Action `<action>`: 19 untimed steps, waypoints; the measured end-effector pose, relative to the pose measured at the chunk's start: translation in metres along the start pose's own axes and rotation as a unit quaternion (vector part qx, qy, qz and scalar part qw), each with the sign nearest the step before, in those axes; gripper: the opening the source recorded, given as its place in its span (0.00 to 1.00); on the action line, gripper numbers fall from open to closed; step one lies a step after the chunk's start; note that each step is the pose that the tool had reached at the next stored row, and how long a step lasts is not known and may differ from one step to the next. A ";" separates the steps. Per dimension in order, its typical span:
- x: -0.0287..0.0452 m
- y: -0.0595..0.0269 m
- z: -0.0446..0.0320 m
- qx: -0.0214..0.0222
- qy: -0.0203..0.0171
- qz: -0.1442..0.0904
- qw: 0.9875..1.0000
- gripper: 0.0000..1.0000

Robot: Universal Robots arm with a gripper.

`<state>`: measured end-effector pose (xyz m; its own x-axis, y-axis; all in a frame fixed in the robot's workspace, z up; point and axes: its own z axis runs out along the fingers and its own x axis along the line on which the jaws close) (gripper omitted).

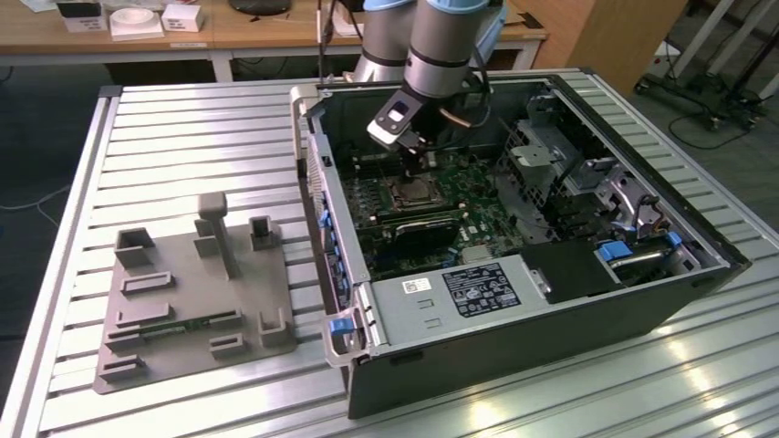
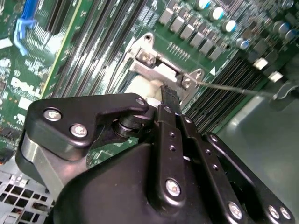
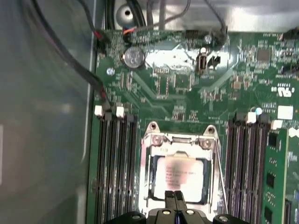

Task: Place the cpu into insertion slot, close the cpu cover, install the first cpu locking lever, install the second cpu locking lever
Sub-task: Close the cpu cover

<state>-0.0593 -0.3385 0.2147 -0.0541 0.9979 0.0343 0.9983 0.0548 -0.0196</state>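
Upper middle of the exterior view: seeing flat silvery square cpu (image 3: pixel 178 173) down in insertion slot (image 1: pixel 411 194), thin shiny cpu cover (image 3: pixel 180 140) framing it, black gripper (image 3: pixel 175 199) jaws pinched together over its edge.

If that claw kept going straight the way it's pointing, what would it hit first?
Most likely the chip, lying within the closed metal frame: the claw points at its silvery top. How near it is, I cannot tell.
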 end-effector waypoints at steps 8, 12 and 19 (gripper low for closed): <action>0.0001 -0.0066 0.0107 0.000 0.000 -0.001 1.000 0.10; 0.0001 -0.0068 0.0131 0.000 0.000 -0.001 1.000 0.10; 0.0003 -0.0071 0.0081 0.000 0.000 -0.002 1.000 0.10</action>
<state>-0.0665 -0.3383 0.2068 -0.0575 0.9978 0.0342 0.9981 0.0582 -0.0196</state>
